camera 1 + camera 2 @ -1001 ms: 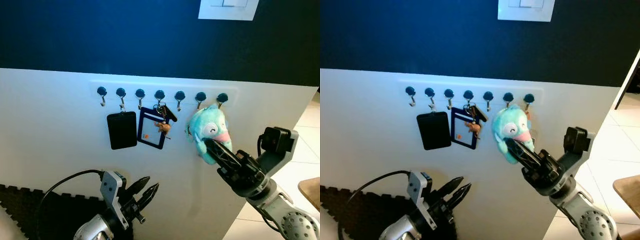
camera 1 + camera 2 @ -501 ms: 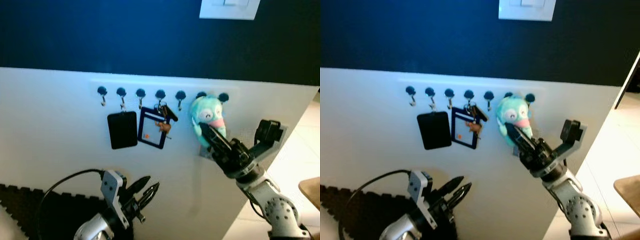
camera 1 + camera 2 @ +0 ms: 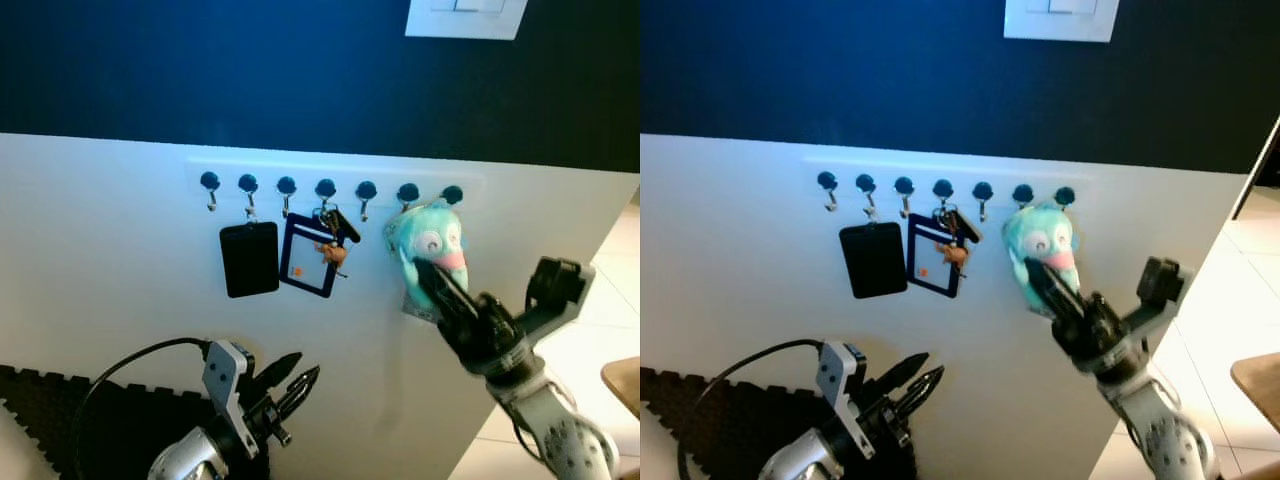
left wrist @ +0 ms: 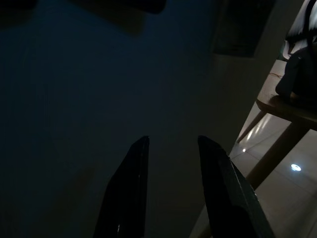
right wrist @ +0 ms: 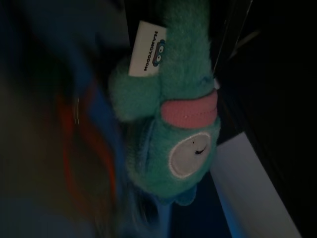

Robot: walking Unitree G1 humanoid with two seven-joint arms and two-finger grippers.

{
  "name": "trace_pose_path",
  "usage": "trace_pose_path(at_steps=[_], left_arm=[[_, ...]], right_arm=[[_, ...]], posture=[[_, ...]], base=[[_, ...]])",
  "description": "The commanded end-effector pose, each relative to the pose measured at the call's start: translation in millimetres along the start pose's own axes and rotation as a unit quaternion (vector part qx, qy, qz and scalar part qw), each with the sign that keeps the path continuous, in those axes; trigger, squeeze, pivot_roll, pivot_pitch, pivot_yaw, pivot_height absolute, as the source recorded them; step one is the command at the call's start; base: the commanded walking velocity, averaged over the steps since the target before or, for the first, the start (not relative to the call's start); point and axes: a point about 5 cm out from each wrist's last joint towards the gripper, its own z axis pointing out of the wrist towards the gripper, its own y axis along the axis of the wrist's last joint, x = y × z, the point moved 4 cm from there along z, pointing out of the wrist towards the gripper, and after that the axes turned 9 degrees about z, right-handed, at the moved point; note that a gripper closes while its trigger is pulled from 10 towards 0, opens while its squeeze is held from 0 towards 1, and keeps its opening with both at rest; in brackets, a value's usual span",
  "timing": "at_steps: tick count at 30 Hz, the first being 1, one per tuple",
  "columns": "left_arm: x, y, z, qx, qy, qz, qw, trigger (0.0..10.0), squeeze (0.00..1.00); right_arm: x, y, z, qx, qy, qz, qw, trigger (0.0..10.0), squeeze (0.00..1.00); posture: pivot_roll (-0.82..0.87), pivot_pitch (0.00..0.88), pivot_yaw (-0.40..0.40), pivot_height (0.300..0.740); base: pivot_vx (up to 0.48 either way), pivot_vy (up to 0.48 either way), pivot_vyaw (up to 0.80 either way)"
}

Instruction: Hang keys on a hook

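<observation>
The teal plush keychain [image 3: 428,240] is seen against the white wall panel, directly below the row of hooks [image 3: 327,189], its top lying just under the two hooks at the right end of that row. Whether its ring is already caught on either hook cannot be told. The right gripper [image 3: 437,282] is raised to the plush's lower part from below and to the right of the row, its black fingers pointing up toward the hooks; they are pinching the plush. The plush's long axis is judged to run roughly vertically, so the hook lies straight above the fingers. The left gripper [image 3: 294,381] is held low, well below the row, its fingers slightly parted and empty.
</observation>
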Motion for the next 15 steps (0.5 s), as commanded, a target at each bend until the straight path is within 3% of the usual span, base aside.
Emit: trace_pose_path(at_steps=[1, 6, 15], left_arm=[[-2.9, -0.9, -0.9, 0.009, -0.012, 0.006, 1.000, 10.0, 0.00], [-4.4, -1.8, -1.5, 0.012, -0.016, 0.005, 1.000, 10.0, 0.00], [-4.3, -2.0, -2.1, 0.015, -0.018, 0.009, 1.000, 10.0, 0.00]], right_arm=[[2.1, -6.6, -0.3, 0.014, 0.003, 0.000, 1.000, 10.0, 0.00], [-9.1, -19.6, -11.4, 0.015, -0.027, 0.022, 0.999, 10.0, 0.00], [-14.0, -32.1, -16.6, 0.037, -0.044, 0.024, 0.998, 10.0, 0.00]], posture=[[0.05, 0.106, -0.016, 0.740], [0.05, 0.107, -0.015, 0.740], [0.06, 0.104, -0.017, 0.740]], base=[[0.000, 0.000, 0.00], [0.000, 0.000, 0.00], [0.000, 0.000, 0.00]])
